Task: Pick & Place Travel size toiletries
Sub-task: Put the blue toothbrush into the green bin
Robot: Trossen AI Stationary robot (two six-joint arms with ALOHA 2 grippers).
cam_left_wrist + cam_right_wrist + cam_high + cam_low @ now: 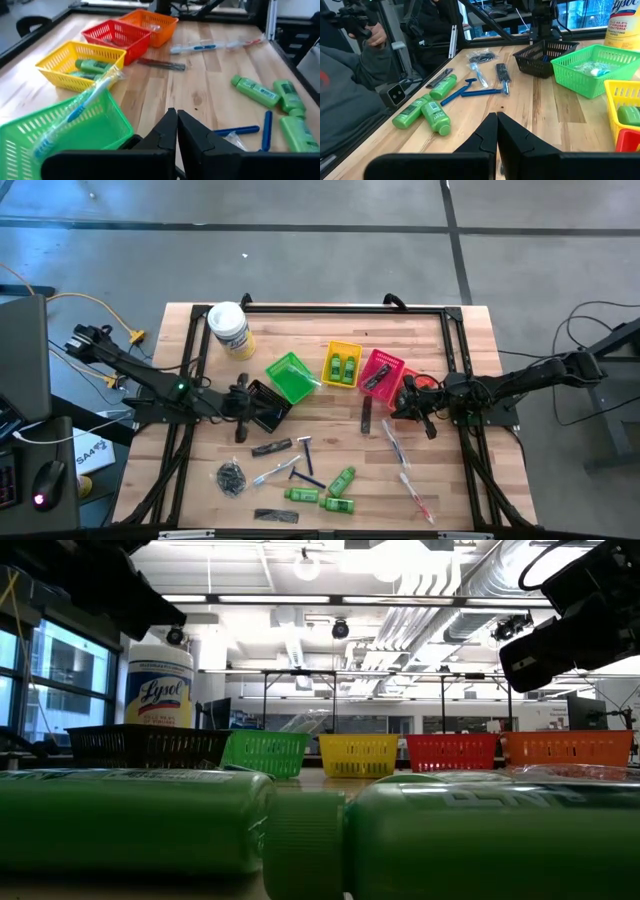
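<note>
Both tools are clenched empty; the comb [367, 417] lies just at nine o'clock of the right tool [418, 415], long axis twelve-to-six, nearer that arm.

Five baskets [291, 377], five green bottles [343, 479], one tub [229, 327].

- A row of baskets [342, 365] crosses the table [440, 460] mid-way, with the tub [229, 329] behind its left end.
- Two bottles [343, 367] lie in one basket, a toothbrush [75, 112] in another.
- Before the row lie razors [305, 465], more bottles [330, 492], combs [271, 447] and a mesh bundle [231, 478].
- Wrapped toothbrushes [405, 470] lie to the right.
</note>
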